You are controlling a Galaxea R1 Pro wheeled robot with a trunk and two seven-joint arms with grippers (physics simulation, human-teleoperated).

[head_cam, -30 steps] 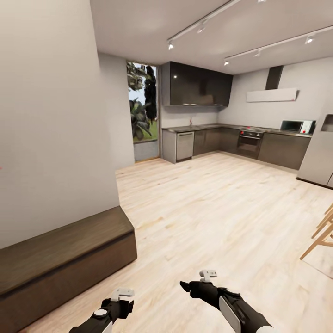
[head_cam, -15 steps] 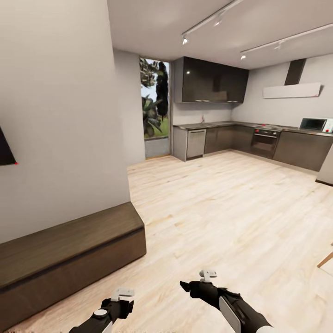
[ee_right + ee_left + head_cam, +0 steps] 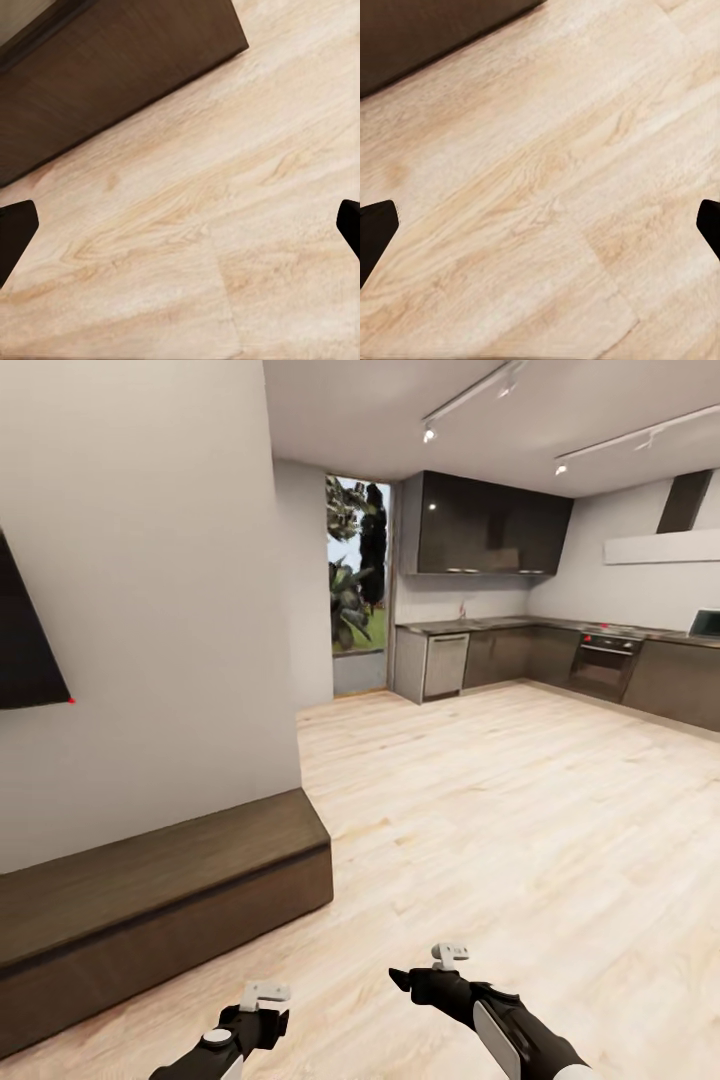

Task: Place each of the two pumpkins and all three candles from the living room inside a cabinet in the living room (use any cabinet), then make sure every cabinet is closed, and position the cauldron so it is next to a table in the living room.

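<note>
pale wooden floor (image 3: 520,810), with the long dark-brown cabinet (image 3: 150,905) directly on it by the wall

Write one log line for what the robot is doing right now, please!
phase: in transit | left gripper: open, empty | right gripper: open, empty | cabinet: closed, ahead-left

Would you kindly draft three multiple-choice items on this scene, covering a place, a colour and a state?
1. Where does the cabinet stand?
A. against the wall, on the robot's left
B. in the middle of the floor
C. under the kitchen hood

2. What colour is the floor?
A. dark grey
B. pale wood
C. white

3. How are the left gripper and the right gripper?
A. both shut on pumpkins
B. one open, one shut
C. both open and empty

Answers: 1 A, the long dark-brown unit lies along the wall at the head view's left. 2 B, light planks run throughout. 3 C, each wrist view shows fingertips far apart with bare floor between.
</note>
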